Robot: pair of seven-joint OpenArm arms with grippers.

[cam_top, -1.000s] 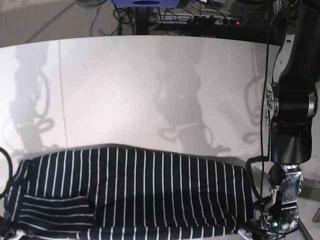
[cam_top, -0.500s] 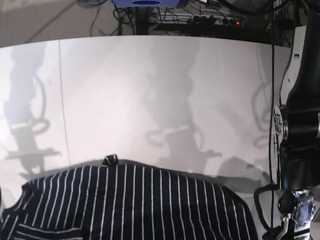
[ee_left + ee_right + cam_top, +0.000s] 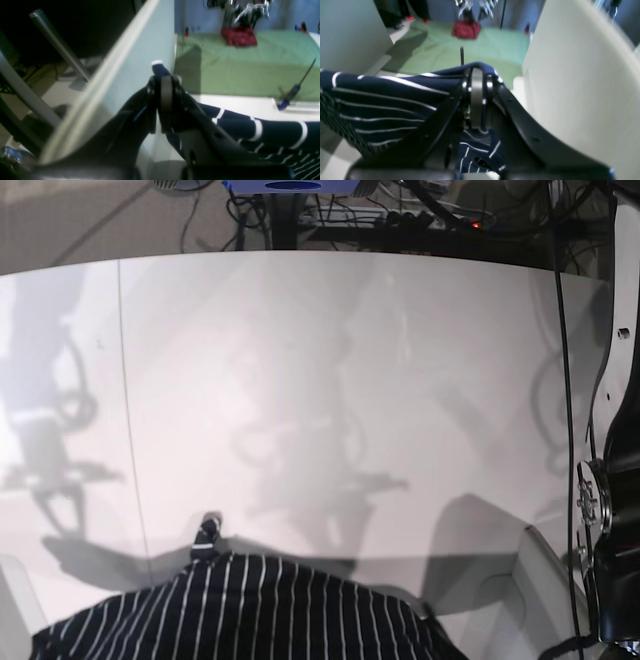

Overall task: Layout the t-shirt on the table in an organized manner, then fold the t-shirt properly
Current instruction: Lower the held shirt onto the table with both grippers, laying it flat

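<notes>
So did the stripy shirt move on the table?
Yes. The t-shirt slid toward the bottom edge of the base view, baring more of the table.

The t-shirt point(image 3: 250, 615) lies along the near edge of the worktop point(image 3: 320, 380), with its lower part cut off by the frame. A small tab of fabric projects from its far edge toward the worktop centre. The rest of the worktop, out to the far edge, carries nothing else. The left arm point(image 3: 615, 510) stands at the right edge. A seam runs from the far edge to the near edge, close to the left side.
</notes>
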